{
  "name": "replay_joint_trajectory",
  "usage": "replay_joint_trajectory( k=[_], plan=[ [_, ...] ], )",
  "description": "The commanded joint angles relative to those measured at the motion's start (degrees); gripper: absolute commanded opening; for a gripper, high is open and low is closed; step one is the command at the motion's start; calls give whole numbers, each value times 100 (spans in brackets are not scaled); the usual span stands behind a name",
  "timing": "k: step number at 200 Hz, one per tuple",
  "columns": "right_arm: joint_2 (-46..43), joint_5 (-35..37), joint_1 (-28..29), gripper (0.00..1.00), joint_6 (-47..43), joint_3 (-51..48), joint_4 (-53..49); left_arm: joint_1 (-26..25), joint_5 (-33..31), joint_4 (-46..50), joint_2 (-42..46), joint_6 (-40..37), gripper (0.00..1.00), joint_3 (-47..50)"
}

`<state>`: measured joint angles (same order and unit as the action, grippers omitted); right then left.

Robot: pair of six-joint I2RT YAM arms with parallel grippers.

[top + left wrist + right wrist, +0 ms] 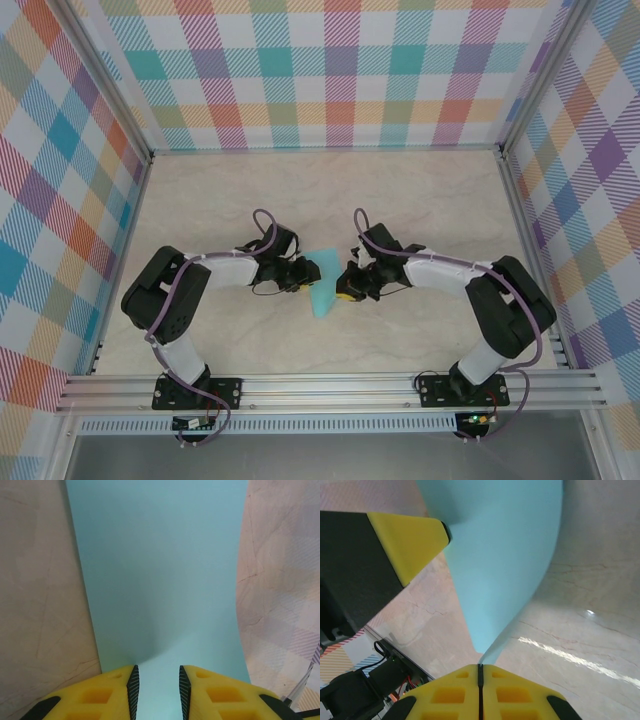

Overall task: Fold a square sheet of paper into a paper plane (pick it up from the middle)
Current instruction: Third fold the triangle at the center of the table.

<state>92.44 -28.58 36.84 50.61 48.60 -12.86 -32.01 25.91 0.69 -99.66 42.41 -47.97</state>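
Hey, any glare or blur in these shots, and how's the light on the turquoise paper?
Right wrist: bright glare streaks on the table beside the paper, which darkens slightly toward its curled right edge. Left wrist: paper smoothly lit, with faint shading where it bends near the left claw. Top external: flat, even light, no harsh shadows.

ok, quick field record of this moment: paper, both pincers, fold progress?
paper: turquoise sheet, bowed, spanning between the two pincers over the table
left pincer: jaws apart, sheet running into the gap between them
right pincer: shut on the sheet's edge
fold progress: soft bend in the sheet, no dart shape yet
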Motion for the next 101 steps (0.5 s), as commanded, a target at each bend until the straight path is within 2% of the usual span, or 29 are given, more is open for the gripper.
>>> replay_joint_trajectory(
  k=[1, 101],
  plan=[
    [210, -117, 51, 8, 72, 293, 119, -73, -34, 277, 104, -112, 30, -162],
    [973, -73, 217, 8, -113, 982, 27, -60, -991, 541, 971, -117, 30, 77]
  ],
)
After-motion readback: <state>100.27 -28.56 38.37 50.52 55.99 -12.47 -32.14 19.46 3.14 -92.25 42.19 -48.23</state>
